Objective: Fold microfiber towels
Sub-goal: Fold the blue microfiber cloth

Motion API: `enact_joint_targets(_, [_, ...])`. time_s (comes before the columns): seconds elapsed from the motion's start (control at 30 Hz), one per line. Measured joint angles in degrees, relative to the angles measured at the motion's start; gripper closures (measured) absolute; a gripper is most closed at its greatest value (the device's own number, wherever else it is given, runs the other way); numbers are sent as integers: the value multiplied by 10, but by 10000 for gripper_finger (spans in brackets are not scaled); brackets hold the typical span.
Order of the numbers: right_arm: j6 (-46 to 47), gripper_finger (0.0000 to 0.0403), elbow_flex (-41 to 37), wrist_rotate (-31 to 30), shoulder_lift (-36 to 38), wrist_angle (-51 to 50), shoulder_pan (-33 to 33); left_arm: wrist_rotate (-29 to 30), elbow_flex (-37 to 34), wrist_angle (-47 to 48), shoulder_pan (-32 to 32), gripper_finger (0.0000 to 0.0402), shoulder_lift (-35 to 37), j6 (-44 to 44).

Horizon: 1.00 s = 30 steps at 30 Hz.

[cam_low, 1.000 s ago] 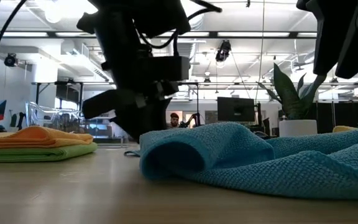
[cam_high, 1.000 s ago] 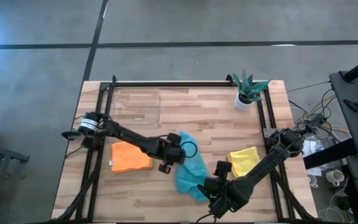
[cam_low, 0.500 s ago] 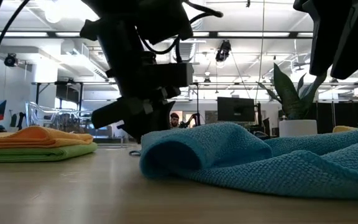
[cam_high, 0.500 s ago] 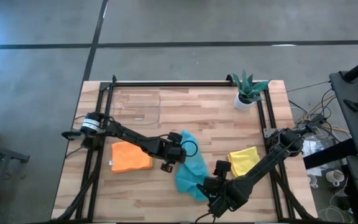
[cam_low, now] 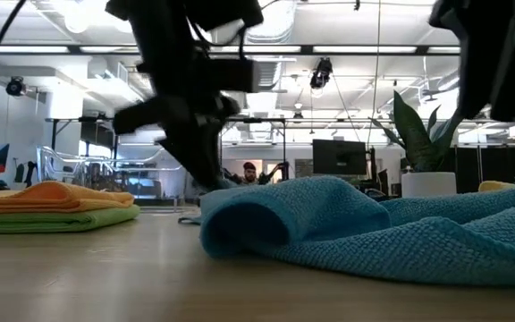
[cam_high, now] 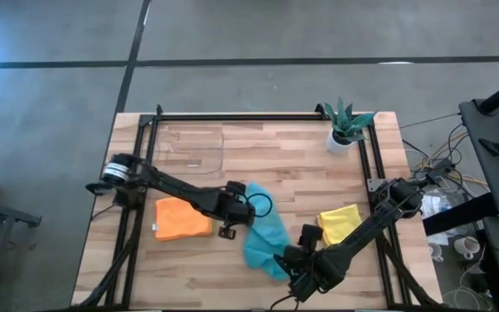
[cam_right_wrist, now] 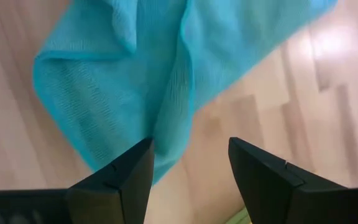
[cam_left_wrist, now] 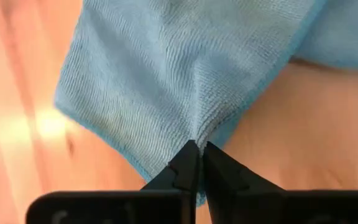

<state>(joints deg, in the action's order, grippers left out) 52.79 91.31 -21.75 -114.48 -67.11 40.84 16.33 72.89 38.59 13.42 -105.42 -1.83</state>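
Left hand (cam_left_wrist: 197, 151) pinching teal towel (cam_left_wrist: 185, 74)

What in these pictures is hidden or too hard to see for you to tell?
- Lime green towel: in the high view hidden under the orange towel; only its edge shows in the low view.
- Second lime towel: not found in any view.
- Teal towel: lower end hidden by the right gripper in the high view.

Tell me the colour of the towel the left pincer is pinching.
Teal blue towel, clearest in the left wrist view.

Open-plan lab: monitors (cam_low: 340, 156), ceiling ducts (cam_low: 88, 85).
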Motion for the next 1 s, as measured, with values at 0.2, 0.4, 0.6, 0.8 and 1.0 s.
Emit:
enact_joint_targets(0.2, [76,199,-16,41,0,2,3,-1,-8,68,26,400,67,70])
enact_joint_targets(0.4, [129,199,-75,61,13,30,9,-1,-11,52,65,400,108,80])
enact_joint_targets(0.6, [155,213,-171,73,73,122,4,-1,-11,45,87,400,109,80])
enact_joint_targets(0.8, [191,236,-290,110,136,297,-25,-1,-16,43,95,400,109,100])
enact_joint_targets(1.0, [206,244,-333,159,125,353,-44,2,-21,39,96,400,109,105])
